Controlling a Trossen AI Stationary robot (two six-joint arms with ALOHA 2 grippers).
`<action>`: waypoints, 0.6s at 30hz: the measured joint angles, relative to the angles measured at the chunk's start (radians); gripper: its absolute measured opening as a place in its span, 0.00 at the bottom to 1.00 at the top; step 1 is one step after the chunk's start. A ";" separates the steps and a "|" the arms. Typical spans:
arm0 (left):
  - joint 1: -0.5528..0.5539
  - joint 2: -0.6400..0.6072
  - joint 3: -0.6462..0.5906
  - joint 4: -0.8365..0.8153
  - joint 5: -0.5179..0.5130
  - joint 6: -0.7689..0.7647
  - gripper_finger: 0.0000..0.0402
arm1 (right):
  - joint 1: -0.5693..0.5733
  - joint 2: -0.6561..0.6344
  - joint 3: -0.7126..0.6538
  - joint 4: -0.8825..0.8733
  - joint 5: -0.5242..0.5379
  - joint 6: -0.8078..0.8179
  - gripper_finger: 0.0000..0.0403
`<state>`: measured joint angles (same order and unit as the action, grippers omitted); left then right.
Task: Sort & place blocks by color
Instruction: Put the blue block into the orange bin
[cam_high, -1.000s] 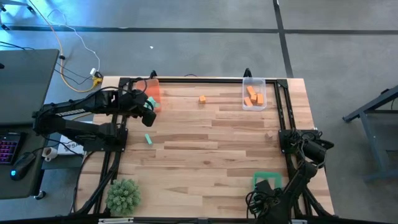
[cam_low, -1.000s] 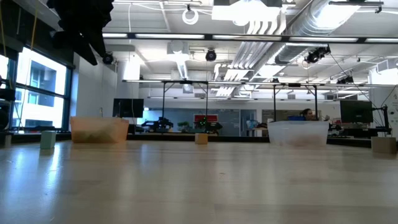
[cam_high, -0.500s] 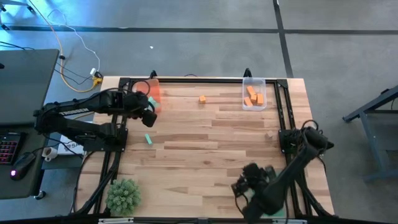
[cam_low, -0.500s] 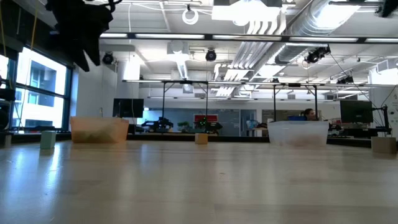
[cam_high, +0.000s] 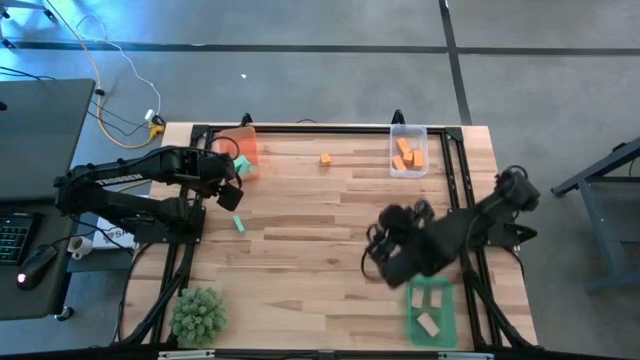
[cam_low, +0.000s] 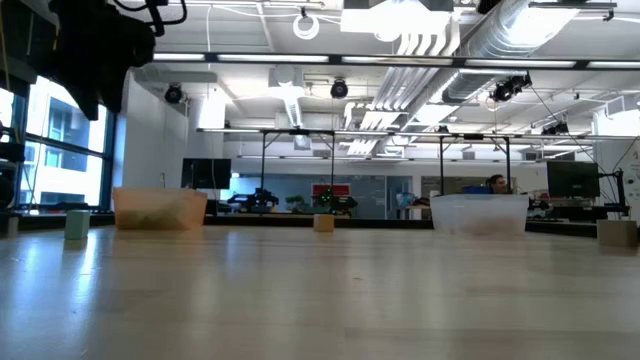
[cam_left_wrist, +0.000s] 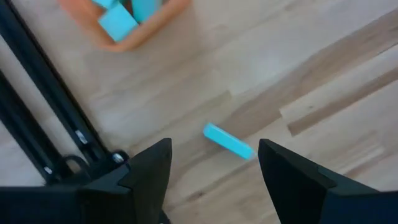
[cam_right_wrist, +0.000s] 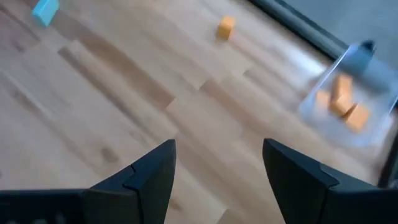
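A teal block (cam_high: 239, 223) (cam_left_wrist: 229, 141) lies flat on the table near its left side. My left gripper (cam_high: 232, 195) (cam_left_wrist: 214, 155) hangs open above it, pointing down, touching nothing. Teal blocks lie in the orange tray (cam_high: 243, 150) (cam_left_wrist: 124, 18) at the far left. One orange block (cam_high: 326, 158) (cam_right_wrist: 226, 27) rests on the table near the far edge. The clear tray (cam_high: 408, 152) (cam_right_wrist: 348, 93) holds orange blocks. The green tray (cam_high: 430, 310) at the near right holds tan blocks. My right gripper (cam_high: 380, 262) (cam_right_wrist: 221, 149) is open and empty, high over the table's middle right.
A spiky green plant (cam_high: 197, 312) stands at the near left corner. Black frame rails (cam_high: 300, 127) run along the far edge and both sides. A tan block (cam_low: 617, 232) sits at the right in the low view. Bare wood stretches across the table's middle.
My right gripper has swung up from the near right corner by the green tray toward the table's middle, turning as it went and uncovering the tray. My left gripper has tipped further down over the teal block on the table.
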<state>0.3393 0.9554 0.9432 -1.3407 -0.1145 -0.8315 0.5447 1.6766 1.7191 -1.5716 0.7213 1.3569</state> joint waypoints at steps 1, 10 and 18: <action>0.000 0.000 0.000 0.000 0.011 -0.026 0.57 | -0.023 -0.023 0.000 0.001 0.003 -0.039 0.56; -0.043 0.000 0.000 0.002 0.016 -0.466 0.56 | -0.218 -0.199 0.000 0.000 0.011 -0.338 0.56; -0.170 0.039 0.000 0.002 -0.039 -0.725 0.56 | -0.359 -0.252 0.000 0.001 0.011 -0.581 0.56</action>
<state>0.1690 0.9941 0.9436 -1.3390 -0.1538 -1.5566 0.1852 1.4242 1.7191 -1.5710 0.7322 0.7756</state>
